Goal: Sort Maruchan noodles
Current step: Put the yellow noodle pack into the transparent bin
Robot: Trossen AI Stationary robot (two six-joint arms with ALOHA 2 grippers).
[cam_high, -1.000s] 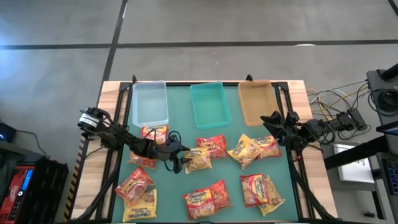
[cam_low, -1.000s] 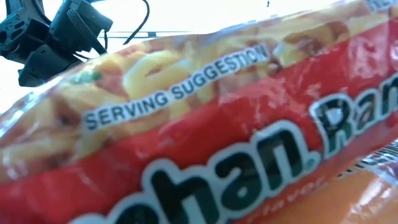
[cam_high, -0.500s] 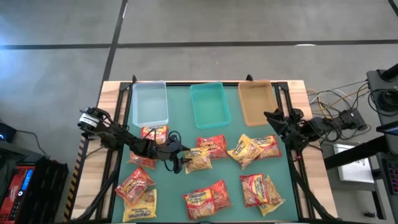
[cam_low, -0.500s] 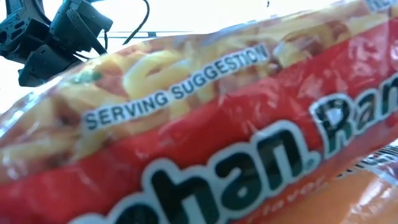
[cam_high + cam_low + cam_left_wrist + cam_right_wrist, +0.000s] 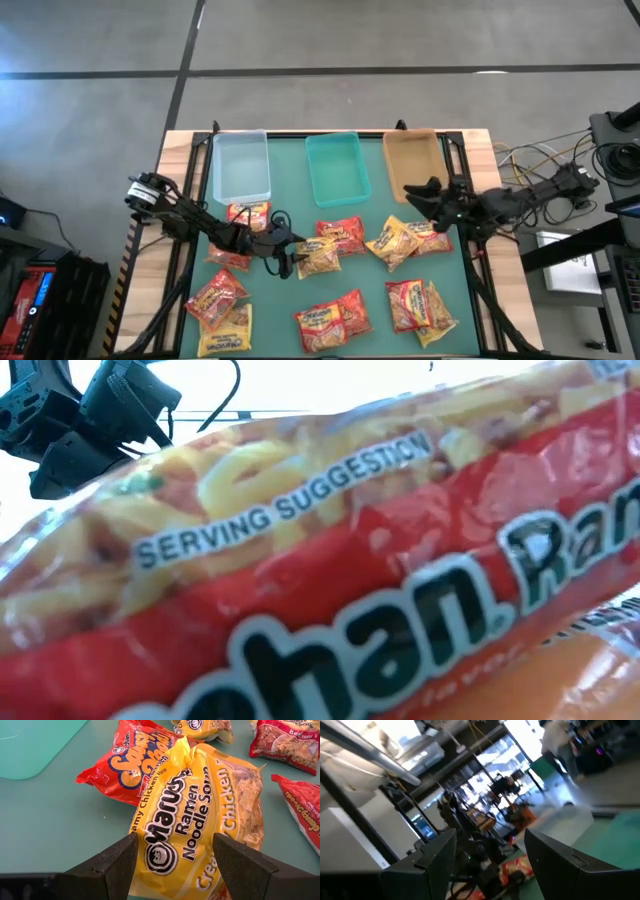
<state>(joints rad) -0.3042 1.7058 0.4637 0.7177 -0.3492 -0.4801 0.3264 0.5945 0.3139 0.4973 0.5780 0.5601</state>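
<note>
Maruchan noodles [image 5: 200, 815] — crinkly yellow and red packets

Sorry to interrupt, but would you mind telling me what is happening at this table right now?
Two robot arms are sorting ramen packets. The left hand is open, straddling a yellow packet lying mid-table, not yet gripping it. The right hand hangs empty and open near the tan tray. The clear tray, teal tray and tan tray hold no packets; all lie loose on the green mat.

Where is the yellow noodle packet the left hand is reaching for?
In the high view, the yellow packet lies mid-table, below the teal tray, beside a red packet.
</note>
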